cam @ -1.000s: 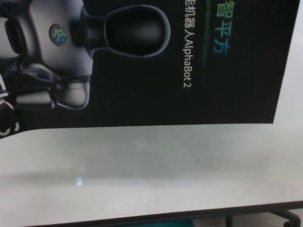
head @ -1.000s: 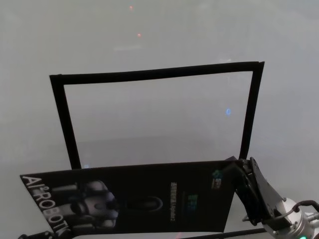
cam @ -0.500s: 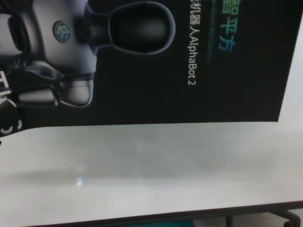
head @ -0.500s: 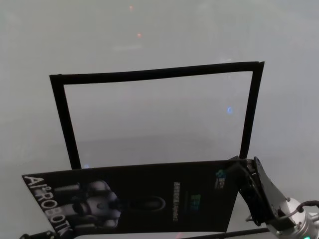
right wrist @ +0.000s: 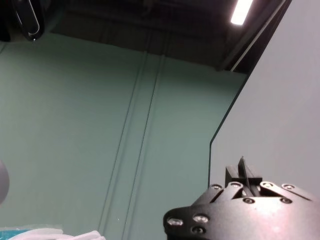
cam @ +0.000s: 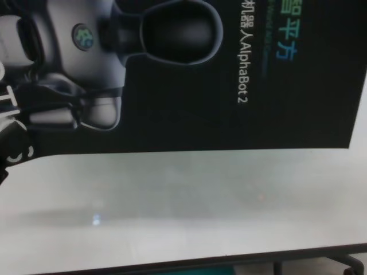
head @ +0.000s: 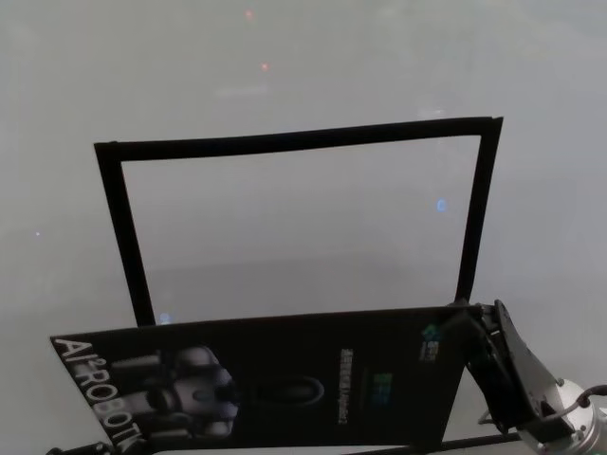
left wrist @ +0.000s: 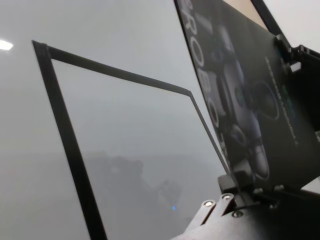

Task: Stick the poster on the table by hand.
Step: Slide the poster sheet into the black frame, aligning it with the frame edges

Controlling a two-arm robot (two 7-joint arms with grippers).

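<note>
while the poster (head: pixel 285 379) hangs tilted above the table's (head: pixel 285 57) near edge, short of the black strip frame (head: pixel 294 140), both grippers, right (head: pixel 471 327) and left (left wrist: pixel 235 186), pinch its ends; uneven lowering could crease it.

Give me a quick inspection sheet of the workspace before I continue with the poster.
Surface: table, glossy white, bare around the frame.
Job's things: poster, held up over the table's near side, not yet laid flat.
Clutter: black strips forming a three-sided outline on the table.
Grippers: right pincer shut on the poster's right edge; left pincer shut on its opposite edge.
Cables: thin cable by the right wrist.
Surroundings: green wall, ceiling light.
</note>
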